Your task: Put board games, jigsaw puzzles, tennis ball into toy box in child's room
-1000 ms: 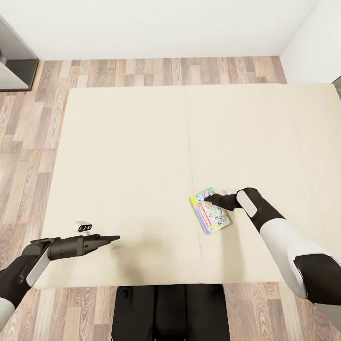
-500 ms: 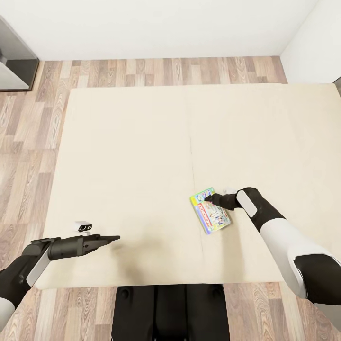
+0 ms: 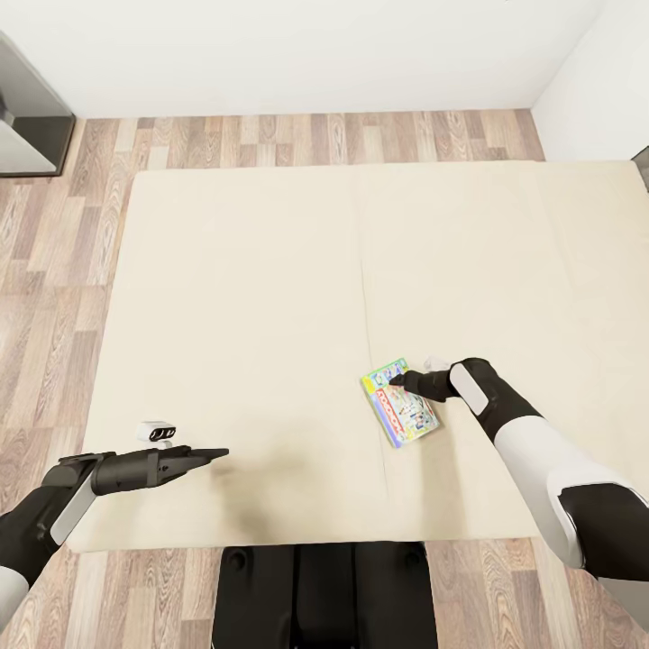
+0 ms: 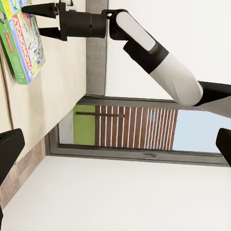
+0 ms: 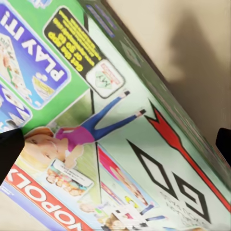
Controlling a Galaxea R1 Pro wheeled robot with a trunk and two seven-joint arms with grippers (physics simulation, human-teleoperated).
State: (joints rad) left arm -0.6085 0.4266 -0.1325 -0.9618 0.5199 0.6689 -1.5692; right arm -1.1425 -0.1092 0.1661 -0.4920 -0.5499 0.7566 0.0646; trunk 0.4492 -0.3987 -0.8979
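Observation:
One board game (image 3: 401,410), a green-bordered printed box, lies flat on the beige bed (image 3: 252,270) near its front right. My right gripper (image 3: 397,381) is over the box's far end, open, with one finger over the lid and the other just past the box's edge. The right wrist view looks closely at the box lid (image 5: 115,125), with dark fingertips (image 5: 9,149) at the frame's edges. The left wrist view shows the same box (image 4: 24,43) under the right gripper (image 4: 32,20), whose fingers are spread. My left gripper (image 3: 221,453) is open over the bed's front left and holds nothing.
Wood-plank floor (image 3: 54,252) surrounds the bed. A dark-grey cabinet (image 3: 27,117) stands at the far left by the white wall. My base (image 3: 324,595) is against the bed's front edge. A dark-framed window (image 4: 125,127) shows past the right arm.
The whole picture has shifted down by a few pixels, so the camera moved. Both arms and the board game stay where they were.

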